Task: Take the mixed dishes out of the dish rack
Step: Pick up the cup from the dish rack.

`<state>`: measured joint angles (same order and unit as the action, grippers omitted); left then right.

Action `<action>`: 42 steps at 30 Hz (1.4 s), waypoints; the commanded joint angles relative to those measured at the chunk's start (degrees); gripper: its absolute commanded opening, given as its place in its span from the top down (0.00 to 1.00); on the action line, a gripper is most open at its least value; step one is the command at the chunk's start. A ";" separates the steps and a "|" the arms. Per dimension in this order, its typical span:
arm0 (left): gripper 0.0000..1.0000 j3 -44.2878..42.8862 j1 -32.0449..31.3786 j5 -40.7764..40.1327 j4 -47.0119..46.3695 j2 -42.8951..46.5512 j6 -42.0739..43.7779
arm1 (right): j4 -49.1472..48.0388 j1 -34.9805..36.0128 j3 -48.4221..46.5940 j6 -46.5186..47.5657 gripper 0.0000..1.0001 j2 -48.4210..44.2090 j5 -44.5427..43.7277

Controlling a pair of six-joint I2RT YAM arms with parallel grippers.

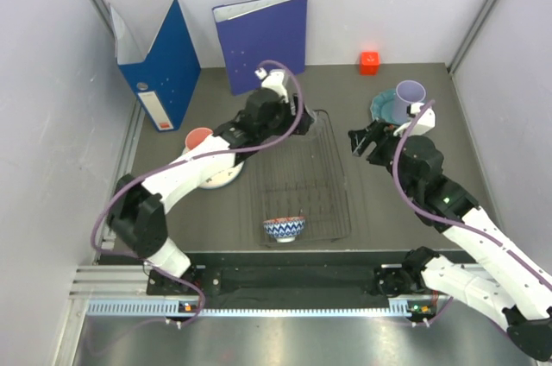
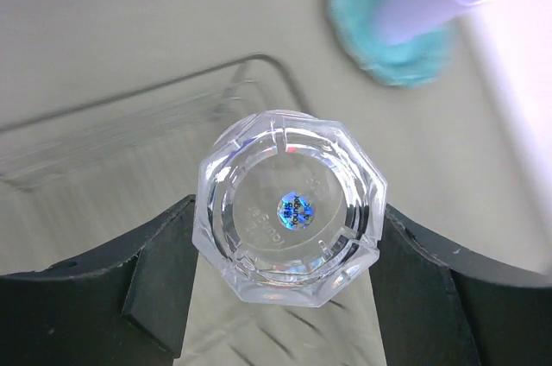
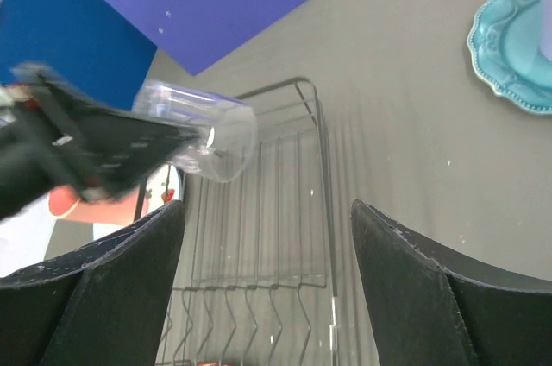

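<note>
- Patterned bowl (image 1: pixel 284 228) sat at the near end of the dish rack (image 1: pixel 332 185), not yet unloaded.
- Right gripper (image 3: pixel 267 284) hung beside the rack, jaws apart and empty; probably staged for the tumbler.
- Left gripper (image 2: pixel 289 254) was clamped on the clear tumbler (image 3: pixel 207 129), above the rack's far end.
- Lavender cup (image 1: pixel 410 91) stood on the teal plate (image 1: pixel 384 109), off the rack.

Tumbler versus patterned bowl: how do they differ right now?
The tumbler is clear glass, held tilted in the left hand above the dish rack's far end; the bowl is opaque, blue-white patterned, tipped on its side and ungripped at its near end. The tumbler is taller and narrower. Neither is on the table yet.
</note>
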<state>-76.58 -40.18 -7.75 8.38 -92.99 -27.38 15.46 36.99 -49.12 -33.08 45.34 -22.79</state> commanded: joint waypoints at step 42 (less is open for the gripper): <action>1.00 25.07 11.09 49.41 -81.68 1.59 -54.71 | -36.91 -7.02 3.07 -11.22 0.36 7.56 36.85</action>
<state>-49.89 -28.32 41.39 -69.95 -93.38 -83.83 -15.51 30.20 -41.80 -43.79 52.01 12.05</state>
